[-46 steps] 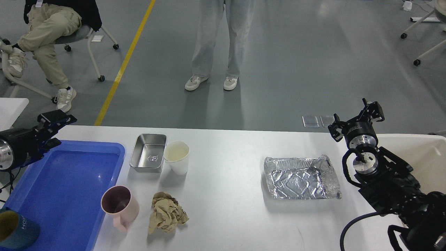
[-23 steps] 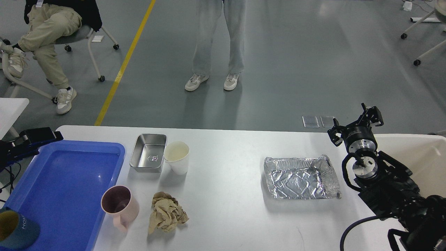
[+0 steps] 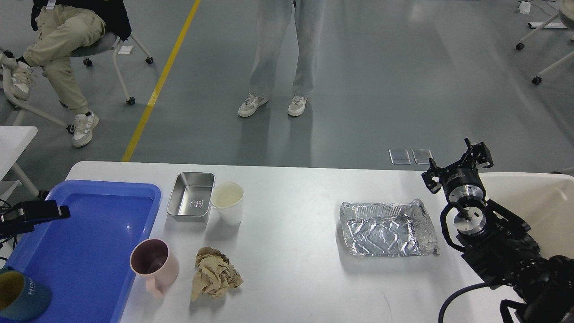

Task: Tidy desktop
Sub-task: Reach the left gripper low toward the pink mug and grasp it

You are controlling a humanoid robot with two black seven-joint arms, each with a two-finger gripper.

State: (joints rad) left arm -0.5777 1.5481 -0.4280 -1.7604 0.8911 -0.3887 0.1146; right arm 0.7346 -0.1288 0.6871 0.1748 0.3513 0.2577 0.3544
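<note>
The white desktop [image 3: 296, 251] holds a steel tray [image 3: 190, 197], a white paper cup [image 3: 227, 202], a pink mug [image 3: 154, 264], a crumpled brown paper ball [image 3: 214, 273] and a crumpled foil tray [image 3: 388, 229]. My right gripper [image 3: 456, 165] is open and empty, above the table's far right edge, just right of the foil tray. My left gripper [image 3: 38, 211] shows only as a dark end over the left rim of the blue tray [image 3: 89, 242]; its fingers cannot be told apart.
A teal cup [image 3: 20, 296] lies in the blue tray's near left corner. A cream-white bin [image 3: 538, 202] stands at the right behind my right arm. A person stands beyond the table and another sits at the far left.
My left arm has drawn back and down toward the left edge, from the tray's far corner to its left rim. My right gripper has sunk slightly.
</note>
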